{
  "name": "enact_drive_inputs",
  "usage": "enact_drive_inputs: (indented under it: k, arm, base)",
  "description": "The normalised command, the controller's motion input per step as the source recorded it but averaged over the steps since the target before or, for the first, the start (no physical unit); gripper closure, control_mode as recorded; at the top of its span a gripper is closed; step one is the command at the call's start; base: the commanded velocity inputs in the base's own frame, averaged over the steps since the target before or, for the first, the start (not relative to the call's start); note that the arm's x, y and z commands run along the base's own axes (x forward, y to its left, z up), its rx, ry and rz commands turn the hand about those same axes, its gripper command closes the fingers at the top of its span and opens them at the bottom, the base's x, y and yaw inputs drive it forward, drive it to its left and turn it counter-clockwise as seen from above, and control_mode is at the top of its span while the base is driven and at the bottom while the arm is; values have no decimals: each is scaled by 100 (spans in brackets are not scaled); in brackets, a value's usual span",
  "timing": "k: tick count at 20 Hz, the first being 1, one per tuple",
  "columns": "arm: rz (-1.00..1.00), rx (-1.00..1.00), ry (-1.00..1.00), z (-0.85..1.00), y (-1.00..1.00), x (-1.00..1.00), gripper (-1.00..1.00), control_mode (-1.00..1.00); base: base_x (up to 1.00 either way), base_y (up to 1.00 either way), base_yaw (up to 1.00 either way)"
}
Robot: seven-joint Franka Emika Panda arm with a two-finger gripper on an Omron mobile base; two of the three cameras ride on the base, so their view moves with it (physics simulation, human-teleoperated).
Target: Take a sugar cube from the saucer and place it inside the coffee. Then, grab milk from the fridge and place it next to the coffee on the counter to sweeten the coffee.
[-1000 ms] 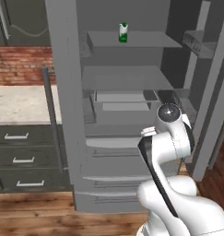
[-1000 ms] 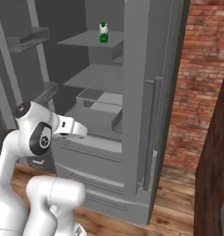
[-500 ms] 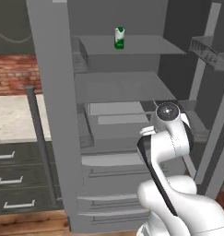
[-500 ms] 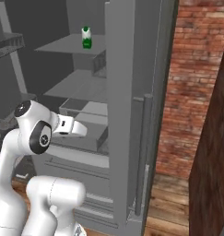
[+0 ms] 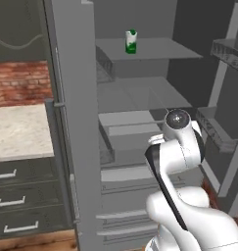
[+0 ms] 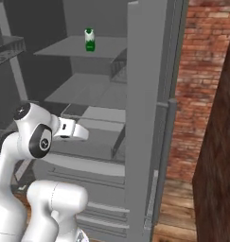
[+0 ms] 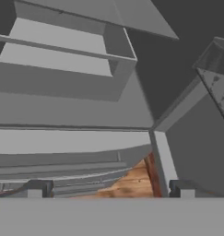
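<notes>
Left base view: fridge [image 5: 140, 162] open, milk [image 5: 131, 41] upright on top shelf, well above arm. Bench [image 5: 17, 130] at left, beside fridge door edge, drawers beneath.
Right base view: milk [image 6: 90, 39] on top shelf; arm low before fridge [image 6: 140, 118] drawers.
Hand view: gripper [image 7: 109, 188] fingers spread wide, nothing between; grey fridge drawers and wood floor [image 7: 132, 182] ahead.
</notes>
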Motion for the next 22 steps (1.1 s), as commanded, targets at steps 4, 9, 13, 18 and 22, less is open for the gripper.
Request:
enact_drive_inputs:
  k: [4, 9, 13, 18, 22]
  arm:
    - [0, 0, 0, 0, 0, 0, -100, 100]
    - [0, 0, 0, 0, 0, 0, -100, 100]
    - [0, 0, 0, 0, 0, 0, -100, 100]
    - [-3, -1, -2, 9, 8, 3, -100, -100]
    - [-1, 0, -15, 59, 5, 0, -100, -100]
  base:
    - [48, 4, -18]
    - [51, 19, -17]
    - [49, 21, -17]
    - [17, 16, -8]
    - [0, 0, 0]
